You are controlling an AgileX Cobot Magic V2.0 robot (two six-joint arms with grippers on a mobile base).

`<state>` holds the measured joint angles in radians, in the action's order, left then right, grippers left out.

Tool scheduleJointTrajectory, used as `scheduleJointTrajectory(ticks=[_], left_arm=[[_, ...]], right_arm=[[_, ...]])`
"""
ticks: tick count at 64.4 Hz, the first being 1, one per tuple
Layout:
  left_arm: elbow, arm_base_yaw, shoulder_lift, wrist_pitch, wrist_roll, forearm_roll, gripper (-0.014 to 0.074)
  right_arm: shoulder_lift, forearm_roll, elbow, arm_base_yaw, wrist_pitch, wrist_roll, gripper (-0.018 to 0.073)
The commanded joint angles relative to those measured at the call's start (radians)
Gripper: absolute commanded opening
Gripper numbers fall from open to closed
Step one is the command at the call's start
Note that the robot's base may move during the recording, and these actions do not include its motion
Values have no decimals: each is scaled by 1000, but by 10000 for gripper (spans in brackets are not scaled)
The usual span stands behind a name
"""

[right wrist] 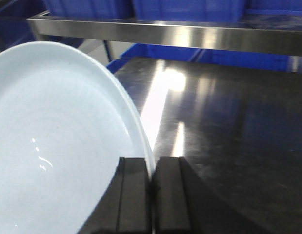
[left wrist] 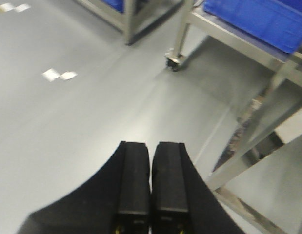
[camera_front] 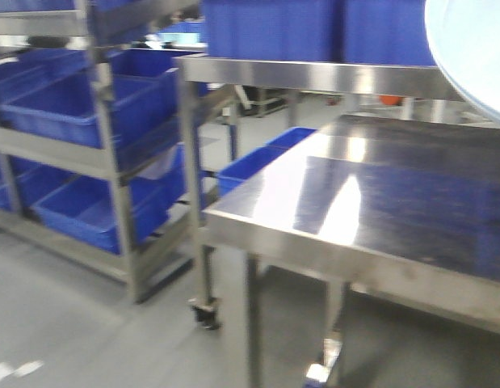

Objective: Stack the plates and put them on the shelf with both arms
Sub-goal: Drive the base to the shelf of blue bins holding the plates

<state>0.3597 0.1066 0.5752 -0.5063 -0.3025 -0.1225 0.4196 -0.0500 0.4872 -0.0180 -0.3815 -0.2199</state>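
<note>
One large round white plate (right wrist: 58, 146) with faint concentric ridges is all we can see. It is pinched by its rim in the right gripper (right wrist: 152, 165), jaws narrow on the edge. The plate is tilted and held in the air above the stainless steel table (right wrist: 229, 126), clear of its surface. Our left gripper (left wrist: 151, 148) sits out beside the table, aimed down at the grey floor (left wrist: 68, 126), fingers pressed together with nothing between them. We find no second plate in any view, so we cannot tell whether a stack exists yet; the rim in the clamp reads to us as a single one. Above the table's far edge, the steel shelf (right wrist: 165, 31) carries blue plastic crates (camera_front: 274, 28), and no plate shows on it. Our read is early to mid task: one plate lifted, stacking unconfirmed, shelf placement left to do, left arm not yet sharing the carry.
</note>
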Motion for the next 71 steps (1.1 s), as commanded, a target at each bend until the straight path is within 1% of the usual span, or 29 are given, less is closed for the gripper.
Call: scheduleJointTrajectory(ticks=[1,71], left_arm=[[29,0,2,64,-10,-4,90],[29,0,2,64,-10,-4,90]], right_arm=[[1,-6,32,-6,99,2,57],[1,-6,32,-6,99,2,57]])
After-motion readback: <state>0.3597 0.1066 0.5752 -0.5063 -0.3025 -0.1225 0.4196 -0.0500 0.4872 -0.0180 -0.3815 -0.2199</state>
